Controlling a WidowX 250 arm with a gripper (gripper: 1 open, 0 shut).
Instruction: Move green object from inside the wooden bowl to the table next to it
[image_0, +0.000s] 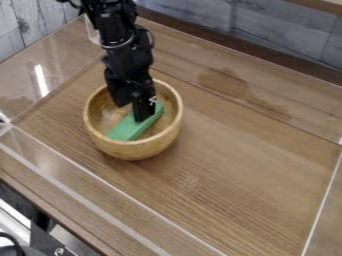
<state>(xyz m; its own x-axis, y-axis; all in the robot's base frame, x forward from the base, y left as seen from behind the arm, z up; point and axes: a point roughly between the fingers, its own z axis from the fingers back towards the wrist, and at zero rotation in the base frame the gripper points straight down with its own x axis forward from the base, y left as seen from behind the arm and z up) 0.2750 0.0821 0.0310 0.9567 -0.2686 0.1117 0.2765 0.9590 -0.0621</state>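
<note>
Camera view, looking down: a bright green object (131, 124), flat and bar-shaped, lies inside a round wooden bowl (134, 150), slanting across its bottom. Close by, reaching into the bowl from its far side, is the black pincer (132, 106), its jaws apart. One fingertip is beside the block's far end; whether it touches cannot be made out. Around the bowl spreads the brown wood-grain table (247, 170), with bare surface to the right of the picture, where the block could be set down.

The step in hand seems to be lining up the grasp. If the jaws close with the block off to one side, they may catch only its end, and it could twist or slip free. A fingertip pressing against the curved wall could push the bowl along or tip it. Lifting too little before moving sideways could knock the block on the thick rim and drop it back.
</note>
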